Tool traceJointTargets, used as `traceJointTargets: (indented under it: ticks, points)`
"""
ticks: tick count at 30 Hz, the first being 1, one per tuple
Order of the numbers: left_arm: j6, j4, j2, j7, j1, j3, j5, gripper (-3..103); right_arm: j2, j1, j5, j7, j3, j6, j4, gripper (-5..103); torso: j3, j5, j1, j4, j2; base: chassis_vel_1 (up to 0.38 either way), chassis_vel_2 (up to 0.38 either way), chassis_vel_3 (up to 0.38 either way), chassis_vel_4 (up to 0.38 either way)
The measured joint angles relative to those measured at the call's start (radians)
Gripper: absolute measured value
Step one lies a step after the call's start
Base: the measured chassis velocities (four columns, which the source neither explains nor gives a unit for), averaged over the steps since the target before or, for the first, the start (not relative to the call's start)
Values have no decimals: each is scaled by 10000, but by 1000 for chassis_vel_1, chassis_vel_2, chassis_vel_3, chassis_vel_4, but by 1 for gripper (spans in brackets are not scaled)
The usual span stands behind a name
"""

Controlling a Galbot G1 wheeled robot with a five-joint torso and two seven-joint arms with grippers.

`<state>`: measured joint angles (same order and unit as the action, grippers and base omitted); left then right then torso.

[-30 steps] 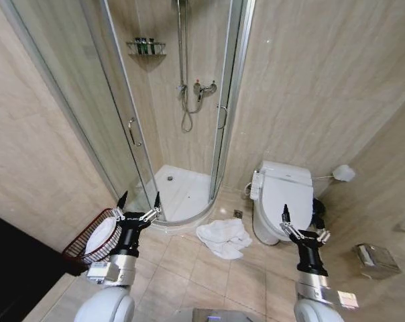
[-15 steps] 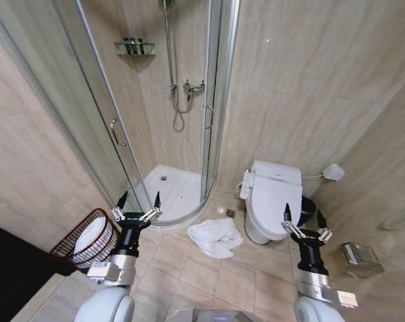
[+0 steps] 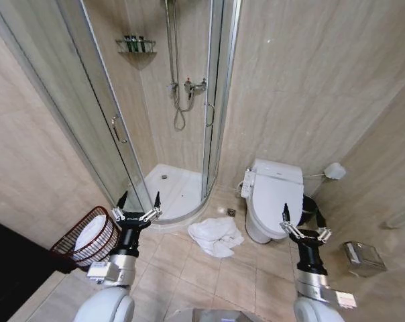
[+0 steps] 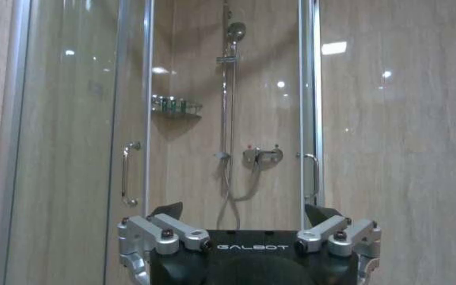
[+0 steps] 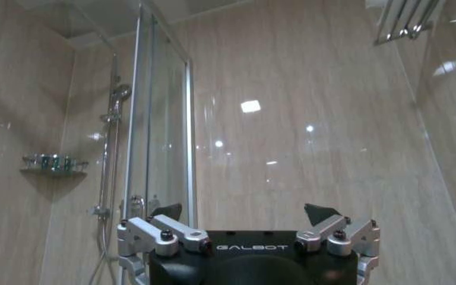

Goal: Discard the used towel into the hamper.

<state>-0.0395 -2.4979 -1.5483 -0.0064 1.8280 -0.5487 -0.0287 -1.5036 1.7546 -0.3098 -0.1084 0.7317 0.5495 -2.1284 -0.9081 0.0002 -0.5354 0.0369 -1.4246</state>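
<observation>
1. You are facing a beige-tiled bathroom, with a glass corner shower enclosure straight ahead; take it as your landmark.
2. Your white towel lies crumpled on the floor tiles just in front of the enclosure's curved base, toward the toilet, which stands to the enclosure's right against the wall.
3. Your hamper, a dark red-brown wire-weave basket, sits to the left of the enclosure by the side wall, with something white already inside it.
4. Your left gripper is raised in front of the enclosure's lower left edge, beside the hamper, its 2 fingers spread apart and holding nothing.
5. Your right gripper is raised well right of the enclosure, in front of the toilet, fingers likewise apart and empty.
6. Neither gripper touches the towel.
</observation>
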Motion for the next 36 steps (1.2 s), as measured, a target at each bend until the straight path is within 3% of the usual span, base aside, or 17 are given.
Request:
traceJointTargets:
  ticks: [9, 23, 30, 36]
  points:
    - [0, 0, 0, 0, 0, 0, 0, 100, -28, -14, 61, -49, -8, 82, 229, 100, 289, -2, 248, 0, 531, 0, 0, 0, 0]
    - [0, 0, 0, 0, 0, 0, 0, 100, -100, -130, 237, -104, -68, 680, 2094, 100, 746, -1, 632, 0, 1373, 0, 0, 0, 0]
    - [0, 0, 0, 0, 0, 0, 0, 100, -138, -242, 287, -61, -113, 643, 2156, 100, 955, -2, 799, 0, 1749, 0, 0, 0, 0]
    - [0, 0, 0, 0, 0, 0, 0, 100, -204, -322, 300, 177, -224, 163, 1838, 100, 1162, -2, 971, 0, 2128, 0, 0, 0, 0]
